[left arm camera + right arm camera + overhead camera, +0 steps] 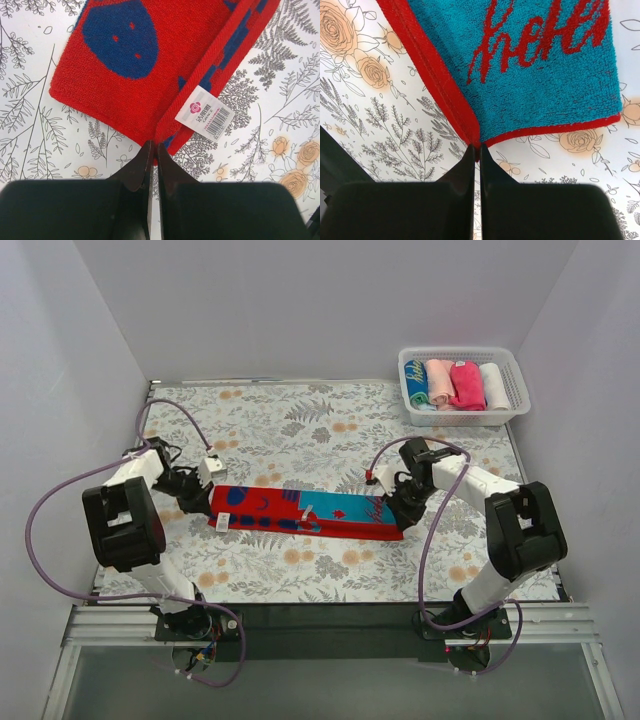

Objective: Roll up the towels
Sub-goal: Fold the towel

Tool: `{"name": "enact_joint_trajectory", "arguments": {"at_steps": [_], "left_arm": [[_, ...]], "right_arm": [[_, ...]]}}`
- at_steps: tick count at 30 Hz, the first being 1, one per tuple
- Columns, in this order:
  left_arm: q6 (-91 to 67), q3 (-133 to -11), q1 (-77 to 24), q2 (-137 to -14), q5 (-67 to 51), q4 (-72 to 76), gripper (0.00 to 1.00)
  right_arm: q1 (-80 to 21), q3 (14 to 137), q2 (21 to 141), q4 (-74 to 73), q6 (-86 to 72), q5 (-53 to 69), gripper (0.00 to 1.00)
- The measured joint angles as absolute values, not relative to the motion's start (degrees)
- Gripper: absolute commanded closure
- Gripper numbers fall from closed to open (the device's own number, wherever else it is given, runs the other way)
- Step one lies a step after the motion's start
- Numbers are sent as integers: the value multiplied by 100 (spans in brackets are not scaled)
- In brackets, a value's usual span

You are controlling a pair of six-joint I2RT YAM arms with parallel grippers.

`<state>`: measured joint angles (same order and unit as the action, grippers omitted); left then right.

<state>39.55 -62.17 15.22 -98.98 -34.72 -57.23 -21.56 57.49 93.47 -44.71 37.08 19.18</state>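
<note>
Red-and-teal towel [305, 512] is likely light, limp terry. Left claw [152, 146] and right claw [476, 148] are clenched on its 9 and 3 o'clock corner hems.

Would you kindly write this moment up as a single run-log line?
step: towel lies flat | left claw: shut on red end | right claw: shut on teal corner | basket: four rolls

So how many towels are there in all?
5. One red-and-teal towel lies stretched flat on the floral tablecloth; four rolls sit in the white basket: teal, pale pink, hot pink, white. Others may hide beneath them.
</note>
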Motion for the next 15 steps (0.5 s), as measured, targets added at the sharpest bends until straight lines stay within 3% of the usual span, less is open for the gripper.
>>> {"name": "enact_joint_trajectory", "arguments": {"at_steps": [11, 14, 15], "left_arm": [[4075, -6355, 1549, -9771, -3535, -5996, 98], [4139, -6322, 1555, -9771, -3533, -5999, 86], [4167, -6309, 1557, -9771, -3533, -6005, 78]], "right_arm": [[-2156, 5671, 9039, -4501, 3769, 1876, 99], [-2161, 5642, 9091, -4491, 3756, 1868, 99], [-2163, 5645, 9124, -4482, 3750, 1852, 91]]}}
